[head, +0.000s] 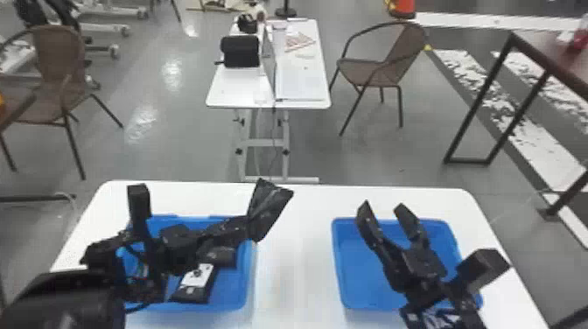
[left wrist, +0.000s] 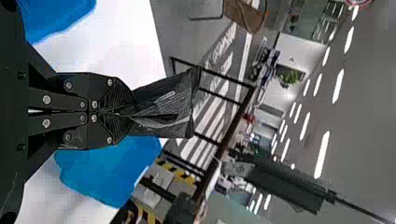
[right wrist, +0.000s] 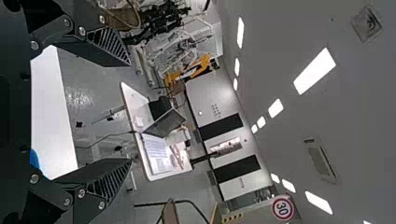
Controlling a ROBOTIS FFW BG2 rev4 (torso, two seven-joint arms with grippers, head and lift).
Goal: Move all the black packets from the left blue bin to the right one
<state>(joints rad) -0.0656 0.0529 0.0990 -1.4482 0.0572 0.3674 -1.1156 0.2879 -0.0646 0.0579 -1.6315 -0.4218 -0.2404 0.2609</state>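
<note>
White table [head: 293, 275], black packet [head: 270, 208], one end clamped in left jaws, right jaws apart

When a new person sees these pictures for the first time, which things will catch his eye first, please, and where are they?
Probably the crinkled black plastic packet, pinched in the left gripper, raised beside the left blue plastic bin. Next, perhaps, the right gripper, its two flat black fingers spread over the right blue plastic bin. Inside the left bin, a black packet with a white label also stands out.
</note>
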